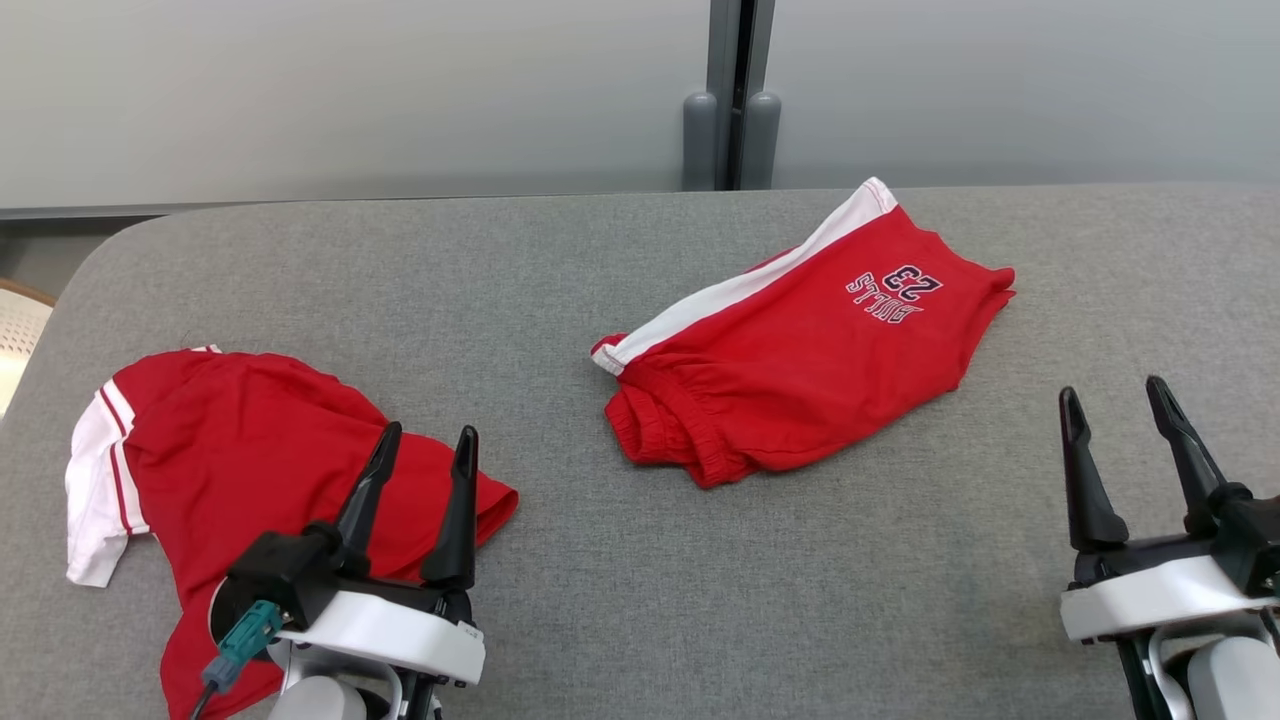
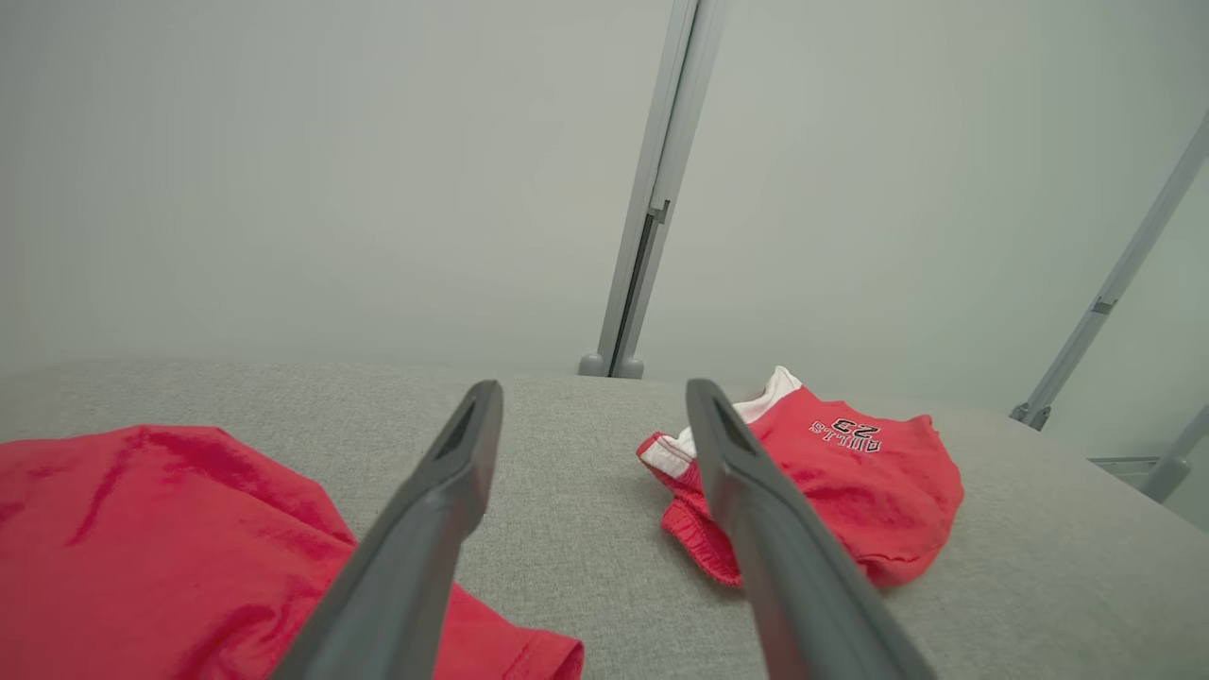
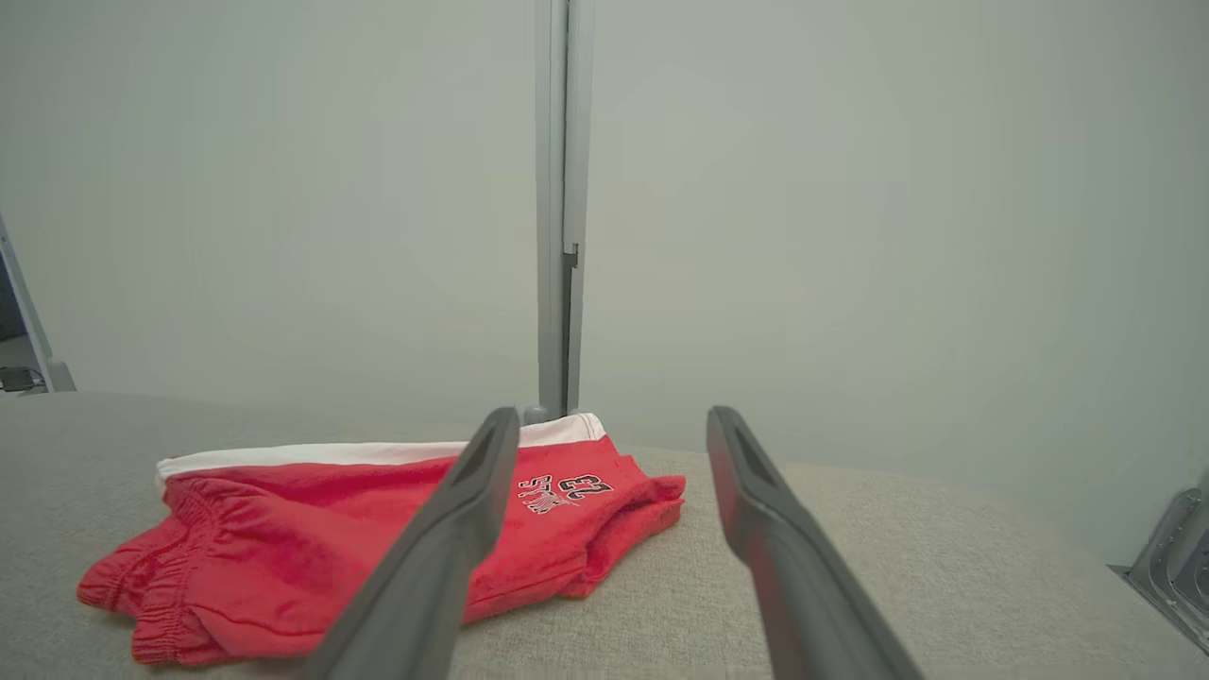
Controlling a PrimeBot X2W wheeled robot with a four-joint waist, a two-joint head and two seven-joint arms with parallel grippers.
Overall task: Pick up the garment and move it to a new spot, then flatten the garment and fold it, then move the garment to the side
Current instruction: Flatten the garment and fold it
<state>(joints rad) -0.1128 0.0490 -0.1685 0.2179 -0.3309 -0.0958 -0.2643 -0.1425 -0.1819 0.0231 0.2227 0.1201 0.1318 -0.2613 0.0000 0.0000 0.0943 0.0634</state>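
On the grey worktop [image 1: 600, 600], right of centre and toward the far edge: red shorts [image 1: 810, 370], folded flat, with a white side stripe [image 1: 740, 285] along the far-left edge and a gathered waistband at the near-left end. Near the far-right corner, dark white-edged print [image 1: 895, 292]: reads "23" with "BULLS", upside down in the head view, also upside down in the left wrist view. At the near left: left pincer [image 1: 430, 432], fingers spread wide, gripping nothing, poised over the near-right part of a crumpled red shirt [image 1: 250, 440] with a white, red-striped sleeve [image 1: 95, 490] on its left side. Not in contact with that cloth; no fabric between the fingers. At the near right: right pincer [image 1: 1113, 390], likewise wide open and empty, above bare worktop, clear of both garments. Shorts well apart from both pincers: ahead and to the right of the left one, ahead and to the left of the right one, so roughly between the two from side to side. Along the left pincer's fingers, partly hidden behind the right-hand finger; along the right pincer's, partly hidden behind the left-hand finger, waistband end toward that view's left. Shirt and shorts well apart, with bare grey worktop between them.
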